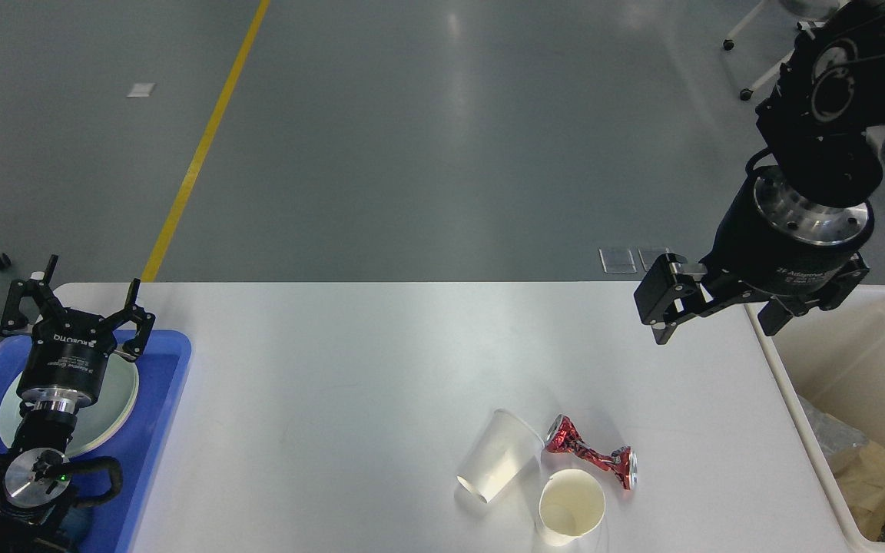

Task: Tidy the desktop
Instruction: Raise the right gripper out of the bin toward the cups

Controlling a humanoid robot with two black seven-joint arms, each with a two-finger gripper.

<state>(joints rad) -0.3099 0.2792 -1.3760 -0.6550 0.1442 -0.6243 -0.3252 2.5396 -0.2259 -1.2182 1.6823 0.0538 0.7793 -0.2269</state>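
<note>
White desktop [381, 361] filling the lower middle of the head view, grey floor beyond its far edge. Near the desktop's front edge, right of centre: white paper cup [498, 465] lying on its side, mouth toward the back; paper cup [570, 507] just beside it on the right, standing upright, open mouth showing a cream inside; crushed red can [592, 452] lying just behind the upright cup, close to both cups. Off the desktop's left end: blue tray [170, 384] holding a white plate [116, 399]. Off the desktop's right end: cream bin [842, 361] with crumpled paper and plastic in it. Left gripper [77, 307] above the tray and plate, fingers spread wide, grasping nothing. Right gripper [719, 326] above the desktop's far right corner, beside the bin's rim, fingers apart, empty.
</note>
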